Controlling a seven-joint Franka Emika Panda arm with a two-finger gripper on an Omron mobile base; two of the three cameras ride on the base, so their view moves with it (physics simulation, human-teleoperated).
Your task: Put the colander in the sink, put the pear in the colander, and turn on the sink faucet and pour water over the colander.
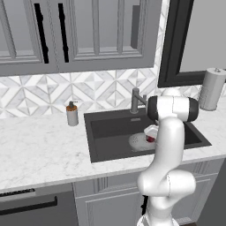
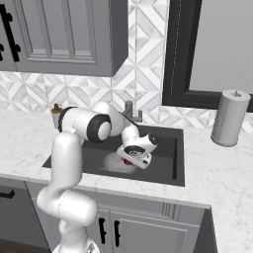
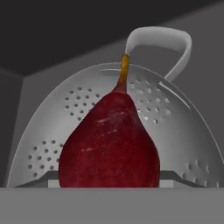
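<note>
The dark sink (image 1: 110,128) holds the silver colander (image 1: 137,142), which lies on the basin floor near the drain. My gripper (image 1: 151,135) hangs low over the colander's right side, shut on the dark red pear (image 1: 151,139). In the hand view the pear (image 3: 109,144) stands stem up between my fingertips, with the holed colander wall (image 3: 48,135) and one loop handle (image 3: 175,43) behind it. From the right base view the pear (image 2: 127,161) shows just under the hand, above the colander (image 2: 112,163). The grey sink faucet (image 1: 135,100) stands behind the basin, and no water shows.
A soap dispenser (image 1: 72,114) stands on the marble counter left of the sink. A paper towel roll (image 1: 212,88) stands at the right, under a dark-framed window. Grey wall cabinets hang above the counter. My arm's elbow arches over the basin.
</note>
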